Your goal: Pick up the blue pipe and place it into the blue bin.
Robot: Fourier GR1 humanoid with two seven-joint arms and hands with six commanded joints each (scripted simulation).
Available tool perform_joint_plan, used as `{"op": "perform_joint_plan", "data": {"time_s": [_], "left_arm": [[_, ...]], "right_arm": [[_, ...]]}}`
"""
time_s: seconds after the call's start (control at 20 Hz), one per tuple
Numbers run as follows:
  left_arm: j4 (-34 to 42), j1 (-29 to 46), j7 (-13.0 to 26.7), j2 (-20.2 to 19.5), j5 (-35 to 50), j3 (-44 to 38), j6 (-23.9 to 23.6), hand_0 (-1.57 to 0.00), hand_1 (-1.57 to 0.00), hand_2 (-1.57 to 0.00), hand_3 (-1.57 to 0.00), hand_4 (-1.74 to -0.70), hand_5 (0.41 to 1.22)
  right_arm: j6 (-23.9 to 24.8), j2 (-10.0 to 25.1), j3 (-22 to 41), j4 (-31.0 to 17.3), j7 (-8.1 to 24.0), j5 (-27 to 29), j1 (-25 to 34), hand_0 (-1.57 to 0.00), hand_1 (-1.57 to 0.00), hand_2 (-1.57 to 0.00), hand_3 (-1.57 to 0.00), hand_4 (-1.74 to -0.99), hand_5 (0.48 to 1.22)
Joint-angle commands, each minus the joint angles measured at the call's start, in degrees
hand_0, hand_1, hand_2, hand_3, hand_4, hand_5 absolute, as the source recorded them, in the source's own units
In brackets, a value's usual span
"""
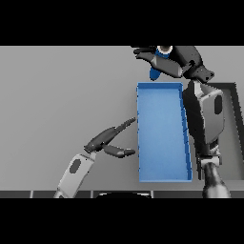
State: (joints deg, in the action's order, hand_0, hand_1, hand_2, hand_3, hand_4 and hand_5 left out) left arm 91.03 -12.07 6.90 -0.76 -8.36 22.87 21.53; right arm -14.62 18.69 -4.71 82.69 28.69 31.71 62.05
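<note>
The grey table (pixel 62 95) held the blue bin (pixel 162 138). Just beyond its far rim, the right hand (pixel 164 62) gripped the blue pipe (pixel 156 71); best to carry it over the bin's middle before letting go. The left hand (pixel 107 140) lay relaxed beside the bin's left wall.

Matt blue bin (pixel 162 143) on a smooth matt grey table (pixel 62 95).

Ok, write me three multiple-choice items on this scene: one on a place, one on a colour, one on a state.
1. Where is the blue pipe?
A. in the bin
B. beyond the bin's far edge, in the right hand
C. beside the left hand

2. What colour is the bin?
A. blue
B. red
C. green

3. How is the left hand?
A. curled round the pipe
B. open, holding nothing
C. inside the bin

Answers: 1 B, the right hand curls its fingers round it above the bin's far rim. 2 A, walls and floor are blue. 3 B, it lies straight, left of the bin.
</note>
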Motion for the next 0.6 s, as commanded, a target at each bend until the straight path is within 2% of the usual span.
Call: {"op": "perform_joint_plan", "data": {"time_s": [0.0,0.1,0.25,0.45,0.55], "left_arm": [[0.68,0.0,-0.31,-0.21,0.13,-0.1,-0.02,0.0,0.0,0.0,0.0,-0.88,0.411],[0.09,0.59,-1.53,-0.94,-0.86,0.09,-0.19,0.0,0.0,0.0,0.0,-0.87,0.413],[1.06,1.35,-1.37,-0.73,-0.94,0.72,-0.18,0.0,0.0,0.0,0.0,-0.87,0.419],[1.13,1.71,-1.18,-0.6,-0.26,0.62,0.13,0.0,0.0,0.0,0.0,-0.87,0.422],[1.44,2.48,-1.13,-0.5,-0.04,0.91,0.3,0.0,0.0,0.0,0.0,-0.88,0.423]], "right_arm": [[-0.5,0.9,-0.44,-1.94,-0.72,-1.93,-0.92,-1.57,-1.57,-1.57,-1.57,-1.741,1.221],[-2.18,2.77,-2.28,-3.66,-0.43,-2.22,-3.91,-1.57,-1.57,-1.57,-1.57,-1.741,1.221],[-1.22,2.72,-3.11,-2.88,1.25,-3.31,-9.56,-1.57,-1.57,-1.57,-1.57,-1.741,1.221],[-1.14,2.83,-3.01,1.44,4.31,-4.47,-19.44,-1.57,-1.57,-1.57,-1.57,-1.741,1.221],[0.37,2.18,-2.86,3.81,6.22,-5.37,-24.29,-1.57,-1.57,-1.57,-1.57,-1.741,1.221]]}}
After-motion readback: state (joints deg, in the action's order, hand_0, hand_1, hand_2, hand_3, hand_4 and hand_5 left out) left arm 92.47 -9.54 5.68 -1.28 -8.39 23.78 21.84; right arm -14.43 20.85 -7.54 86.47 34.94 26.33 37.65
